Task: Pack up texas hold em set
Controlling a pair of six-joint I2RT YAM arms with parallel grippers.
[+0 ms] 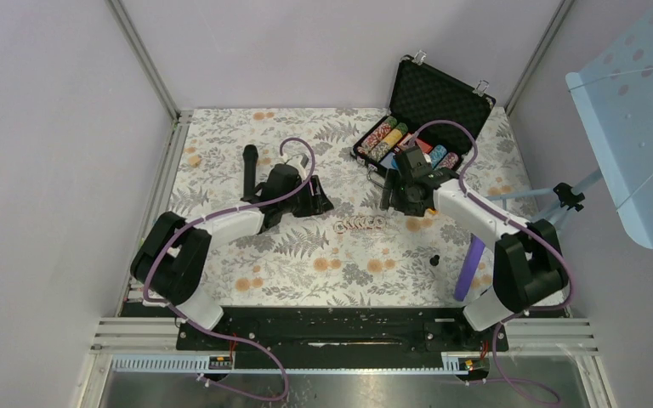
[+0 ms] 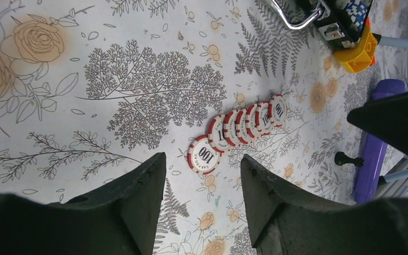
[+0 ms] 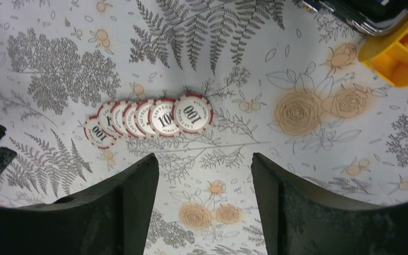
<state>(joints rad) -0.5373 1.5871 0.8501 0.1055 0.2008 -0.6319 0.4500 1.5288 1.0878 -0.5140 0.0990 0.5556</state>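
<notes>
We judge the fanned red-and-white plastic poker chips [image 2: 243, 126] light and slippery: squeeze the row's ends. Flanking it, left hand [image 2: 202, 164] and right hand [image 3: 204, 159] stand open, empty.

The surface [image 1: 221, 136] has a matt printed covering; whether it is cloth or paper cannot be told. At its middle, the poker chips [image 3: 149, 119] look smooth and hard, with a soft sheen on their printed faces. At the far right corner, the briefcase [image 1: 438, 93] has a dull black shell and a lid lined with dimpled black foam. Its latches [image 1: 419, 57] and handle [image 2: 288, 22] are bright polished metal. Beside it, the yellow block [image 3: 398, 53] is smooth moulded plastic with a slight gloss. The purple bar [image 2: 374, 143] near the right edge looks like satin plastic. The microphone [image 1: 249, 166] is matt black. The jaws on both arms are matt black with a faintly grainy, rough face.
</notes>
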